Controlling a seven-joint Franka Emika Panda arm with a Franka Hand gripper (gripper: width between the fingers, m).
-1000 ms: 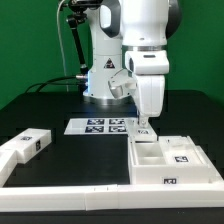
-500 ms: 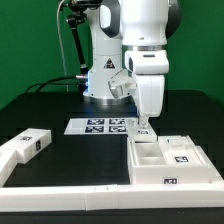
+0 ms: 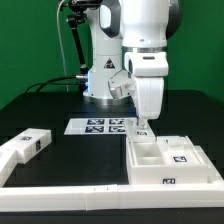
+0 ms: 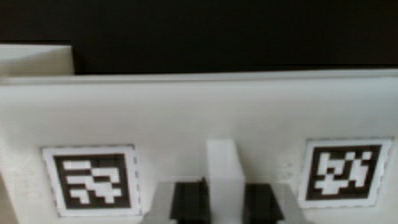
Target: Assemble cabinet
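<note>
Since the cabinet [image 3: 150, 172] has edged toward the exterior view's left, the hand [image 3: 143, 128] (pinching its rim) is likely dragging it

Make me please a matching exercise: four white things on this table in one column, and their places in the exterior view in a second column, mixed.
1 cabinet shell
2 loose block
3 marker board
4 long rail

a lying flat before the robot base
b along the front edge
c at the exterior view's left
d at the exterior view's right, below the gripper

Pairs: 1-d, 2-c, 3-a, 4-b
</note>
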